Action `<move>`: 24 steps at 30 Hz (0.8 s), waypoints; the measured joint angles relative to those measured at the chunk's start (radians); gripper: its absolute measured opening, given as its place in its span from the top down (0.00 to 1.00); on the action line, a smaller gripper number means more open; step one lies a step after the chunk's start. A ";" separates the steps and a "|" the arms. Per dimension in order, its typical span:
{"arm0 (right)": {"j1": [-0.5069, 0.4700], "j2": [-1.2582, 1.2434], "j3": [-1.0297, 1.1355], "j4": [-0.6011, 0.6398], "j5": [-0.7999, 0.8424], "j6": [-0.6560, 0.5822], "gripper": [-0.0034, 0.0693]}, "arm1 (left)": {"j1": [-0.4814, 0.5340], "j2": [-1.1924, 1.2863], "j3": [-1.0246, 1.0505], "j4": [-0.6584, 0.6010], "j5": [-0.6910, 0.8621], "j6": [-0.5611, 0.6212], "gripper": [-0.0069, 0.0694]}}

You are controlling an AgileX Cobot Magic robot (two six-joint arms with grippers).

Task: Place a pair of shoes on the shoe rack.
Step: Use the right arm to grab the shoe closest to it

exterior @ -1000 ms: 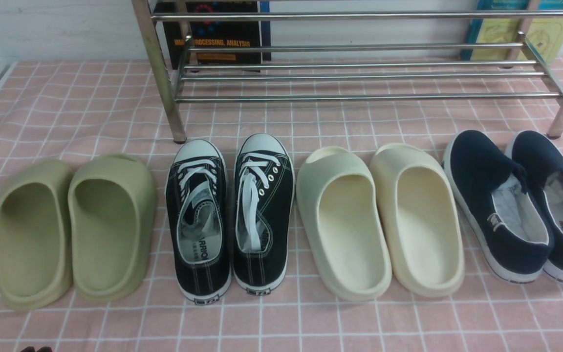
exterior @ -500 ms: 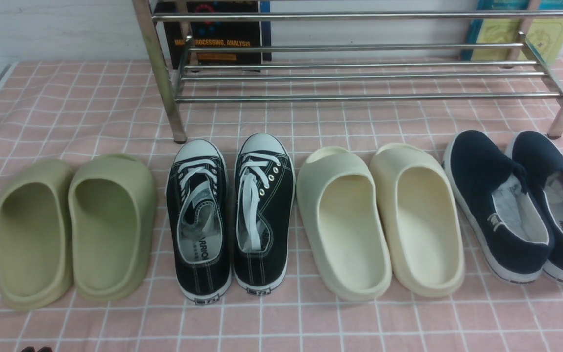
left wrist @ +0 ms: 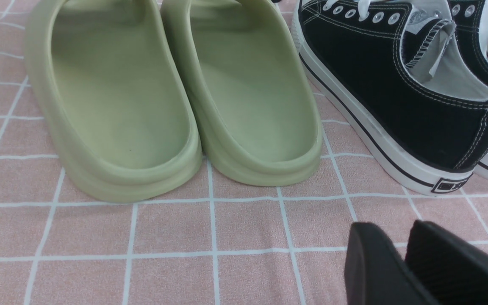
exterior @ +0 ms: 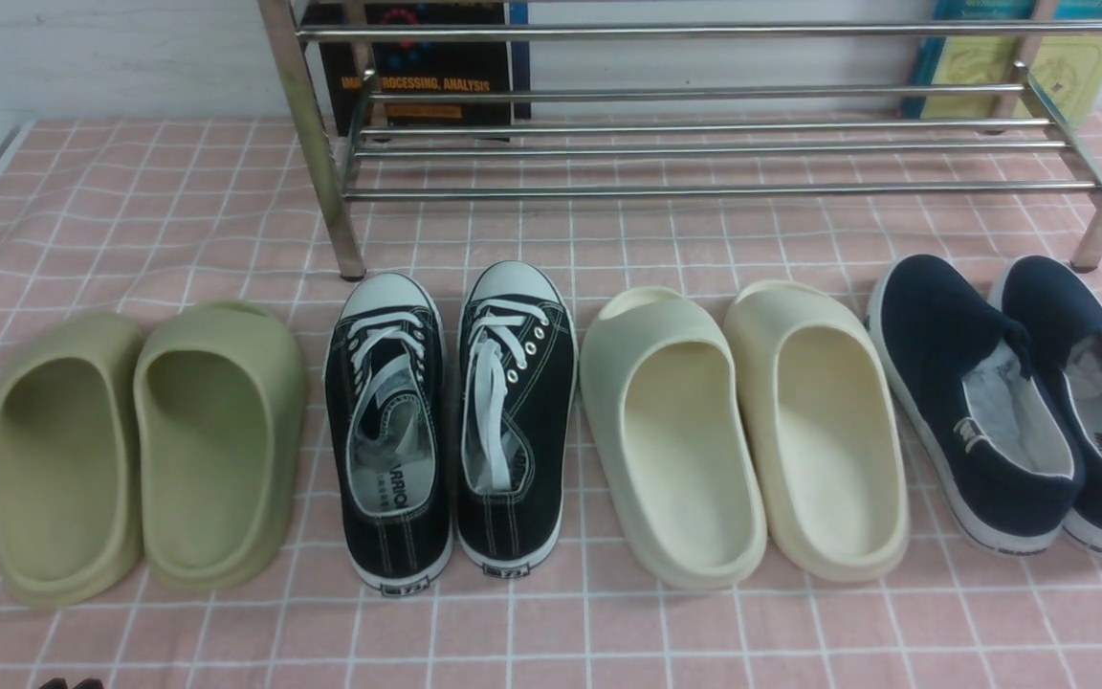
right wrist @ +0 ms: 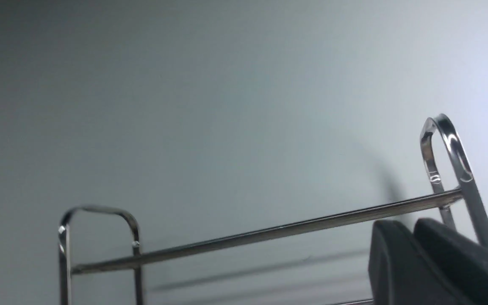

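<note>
Legible print
A black book (exterior: 417,77) at upper left read "PROCESSING, ANALYSIS"; a black sneaker (exterior: 388,431)'s insole showed "ARRIOR"; the navy shoe (exterior: 1058,316)'s insole print was unreadable.

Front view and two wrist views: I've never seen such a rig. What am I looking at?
A robot with two arms, each ending in a gripper. The front view looks forward from between them: four pairs in a row on a pink checked cloth, from its left olive slippers, black sneakers, cream slippers, navy shoes; the shoe rack behind. Each wrist view rides on an arm: the left gripper is near the black sneakers, the right gripper points at the rack's top. Neither holds anything.
</note>
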 joint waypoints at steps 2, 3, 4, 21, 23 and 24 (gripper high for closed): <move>0.000 0.088 -0.101 -0.087 0.089 0.000 0.97 | 0.000 0.000 0.000 0.000 0.000 0.000 0.70; 0.000 0.178 -0.180 -0.157 0.238 0.000 0.98 | 0.000 0.000 0.000 0.000 0.000 0.000 0.69; 0.000 0.220 -0.208 -0.176 0.313 0.000 0.98 | 0.000 0.000 0.000 0.000 0.000 0.000 0.69; 0.000 0.853 -0.330 0.455 1.178 -0.490 0.94 | 0.000 0.000 0.000 0.000 0.000 0.000 0.69; 0.000 0.902 -0.377 0.559 1.201 -0.567 0.89 | 0.000 0.000 0.000 0.000 0.000 0.000 0.69; 0.000 0.930 -0.418 0.600 1.215 -0.606 0.83 | 0.000 0.000 0.000 0.000 0.000 0.000 0.68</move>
